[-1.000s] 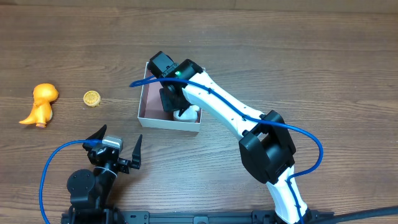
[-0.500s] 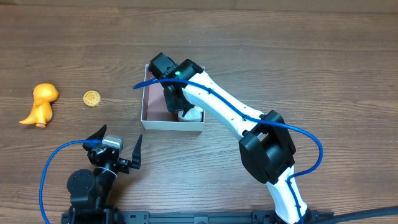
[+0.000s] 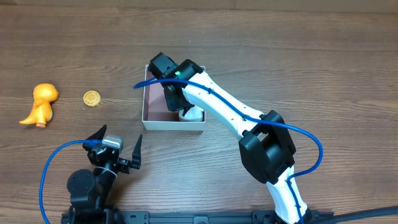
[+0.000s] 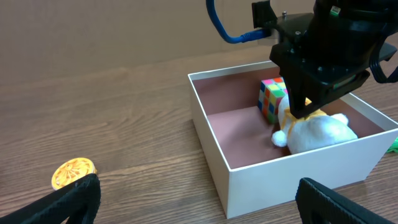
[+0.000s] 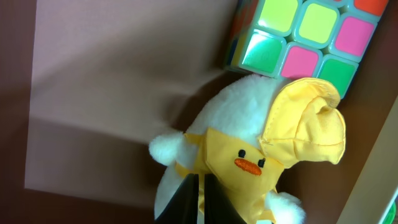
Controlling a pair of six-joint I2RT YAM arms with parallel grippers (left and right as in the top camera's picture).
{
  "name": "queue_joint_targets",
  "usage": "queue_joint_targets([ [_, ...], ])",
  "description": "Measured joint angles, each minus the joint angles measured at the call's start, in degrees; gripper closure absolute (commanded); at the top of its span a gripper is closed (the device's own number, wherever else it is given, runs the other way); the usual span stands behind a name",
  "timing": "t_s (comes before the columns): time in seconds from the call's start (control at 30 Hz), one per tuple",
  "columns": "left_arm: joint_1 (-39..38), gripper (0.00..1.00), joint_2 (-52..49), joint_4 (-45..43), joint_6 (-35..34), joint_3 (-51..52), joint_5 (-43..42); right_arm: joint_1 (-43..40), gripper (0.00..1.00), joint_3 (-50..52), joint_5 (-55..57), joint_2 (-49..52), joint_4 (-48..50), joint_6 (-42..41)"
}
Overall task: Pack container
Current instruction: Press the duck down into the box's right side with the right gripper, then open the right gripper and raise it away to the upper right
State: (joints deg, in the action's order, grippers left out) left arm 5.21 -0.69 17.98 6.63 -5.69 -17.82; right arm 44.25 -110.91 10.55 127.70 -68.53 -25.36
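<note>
Right claw (image 5: 202,182), nearly closed, pinches the white-and-yellow plush duck (image 5: 217,118) inside the square white-walled, pink-lined container (image 4: 261,171). Left claw (image 3: 118,138) gapes wide.

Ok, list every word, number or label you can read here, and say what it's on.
No readable text anywhere in these views.
On the coin: a raised pattern, too small to read.
On the cube, plush and container: no lettering shows.
</note>
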Motion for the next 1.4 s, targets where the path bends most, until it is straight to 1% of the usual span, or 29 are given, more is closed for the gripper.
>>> queue_joint_targets([
  [0.17, 0.00, 0.00, 0.00, -0.04, 0.00, 0.00, 0.00, 0.00, 0.92, -0.02, 0.26, 0.00, 0.00, 0.15],
  [0.33, 0.00, 0.00, 0.00, 0.00, 0.00, 0.00, 0.00, 0.00, 0.84, -0.02, 0.96, 0.00, 0.20, 1.40],
  [0.4, 0.00, 0.00, 0.00, -0.02, 0.00, 0.00, 0.00, -0.02, 0.78, -0.02, 1.07, 0.00, 0.22, 1.90],
  [0.5, 0.00, 0.00, 0.00, -0.02, 0.00, 0.00, 0.00, 0.00, 0.75, -0.02, 1.25, 0.00, 0.20, 2.34],
  [0.6, 0.00, 0.00, 0.00, 0.00, 0.02, 0.00, -0.02, -0.02, 0.75, -0.46, 1.49, 0.02, -0.50, 2.64],
  [0.73, 0.00, 0.00, 0.00, -0.02, 0.00, 0.00, 0.00, -0.02, 0.74, -3.61, 1.75, 0.22, -2.49, 2.86],
  [0.87, 0.00, 0.00, 0.00, -0.02, 0.00, 0.00, 0.00, -0.07, 0.73, -10.47, 1.90, 0.35, -5.68, 2.93],
  [0.97, 0.00, 0.00, 0.00, -0.02, 0.00, 0.00, 0.00, -0.28, 0.59, -17.09, 2.03, 0.35, -8.61, 3.15],
  [1.0, 0.00, 0.00, 0.00, -0.02, 0.00, 0.00, 0.00, -0.46, 0.57, -18.82, 2.23, 0.35, -9.66, 3.13],
  [1.07, 0.00, 0.00, 0.00, -0.02, 0.00, 0.00, 0.00, -1.16, 0.48, -23.15, 3.10, 0.35, -13.42, 3.17],
  [1.13, 0.00, 0.00, 0.00, -0.02, 0.00, 0.00, 0.00, -2.32, 0.35, -26.56, 4.13, 0.35, -16.98, 3.15],
  [1.2, 0.00, 0.00, 0.00, -0.02, 0.00, 0.00, 0.00, -4.24, 0.30, -29.49, 5.29, 0.35, -20.87, 3.45],
  [1.23, 0.00, 0.00, 0.00, -0.02, 0.00, 0.00, 0.00, -4.85, 0.24, -30.14, 5.49, 0.35, -21.68, 2.95],
  [1.27, 0.00, 0.00, 0.00, -0.02, 0.00, 0.00, 0.00, -6.60, 0.21, -31.65, 6.27, 0.35, -23.37, 3.15],
  [1.33, 0.00, 0.00, 0.00, -0.02, 0.00, 0.00, 0.00, -9.14, 0.09, -33.86, 6.60, 0.44, -26.97, 3.23],
  [1.4, 0.00, 0.00, 0.00, -0.02, 0.00, 0.00, 0.00, -11.23, 0.07, -35.34, 6.75, 0.42, -28.55, 3.23],
])
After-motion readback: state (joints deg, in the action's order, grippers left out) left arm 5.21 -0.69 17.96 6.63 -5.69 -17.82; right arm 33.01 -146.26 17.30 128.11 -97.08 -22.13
